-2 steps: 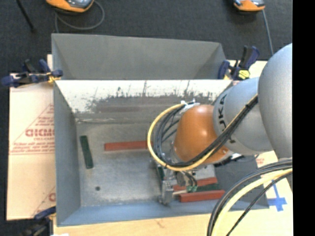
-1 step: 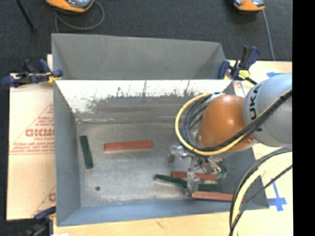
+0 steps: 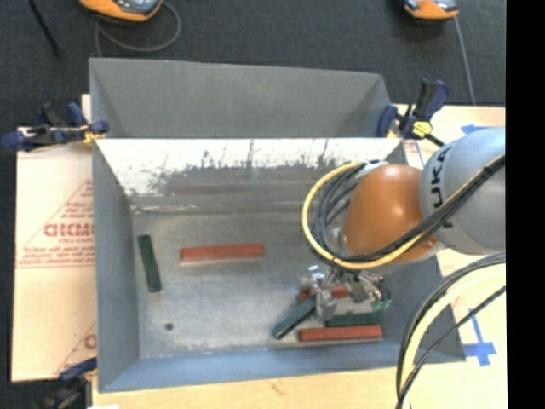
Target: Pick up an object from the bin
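My gripper (image 3: 334, 295) is low in the bin's near right corner, its metal fingers down among a small cluster of sticks. A dark green stick (image 3: 292, 320) slants out to the lower left of the fingers. A red-brown stick (image 3: 341, 334) lies flat just below them near the front wall. A short red piece (image 3: 340, 293) and a green piece (image 3: 358, 318) show right at the fingers. I cannot tell whether anything sits between the fingers.
A long red-brown stick (image 3: 222, 253) lies flat in the middle of the floor. A dark green stick (image 3: 150, 263) lies near the left wall. The orange cover and cables on the wrist hide the bin's right side.
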Robot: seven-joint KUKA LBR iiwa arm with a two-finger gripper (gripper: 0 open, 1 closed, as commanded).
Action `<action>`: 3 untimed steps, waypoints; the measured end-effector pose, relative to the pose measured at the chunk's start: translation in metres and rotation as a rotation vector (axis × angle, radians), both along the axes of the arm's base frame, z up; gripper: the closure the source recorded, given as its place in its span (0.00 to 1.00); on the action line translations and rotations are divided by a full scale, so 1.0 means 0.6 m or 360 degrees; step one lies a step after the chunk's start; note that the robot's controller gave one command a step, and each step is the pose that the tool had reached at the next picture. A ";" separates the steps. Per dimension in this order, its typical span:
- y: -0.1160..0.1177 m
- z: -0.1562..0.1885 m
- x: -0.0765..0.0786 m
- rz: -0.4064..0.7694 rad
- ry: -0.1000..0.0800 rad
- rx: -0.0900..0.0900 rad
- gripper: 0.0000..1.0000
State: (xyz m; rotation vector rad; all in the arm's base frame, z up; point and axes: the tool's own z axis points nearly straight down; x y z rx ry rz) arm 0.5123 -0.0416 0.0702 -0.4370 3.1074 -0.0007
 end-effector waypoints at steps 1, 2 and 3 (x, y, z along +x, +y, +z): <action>-0.009 0.235 -0.028 0.0084 -0.0010 -0.0004 1.00; -0.008 0.227 -0.029 0.0081 0.0002 0.0002 0.00; 0.071 0.001 0.017 0.0118 -0.0007 0.0003 0.00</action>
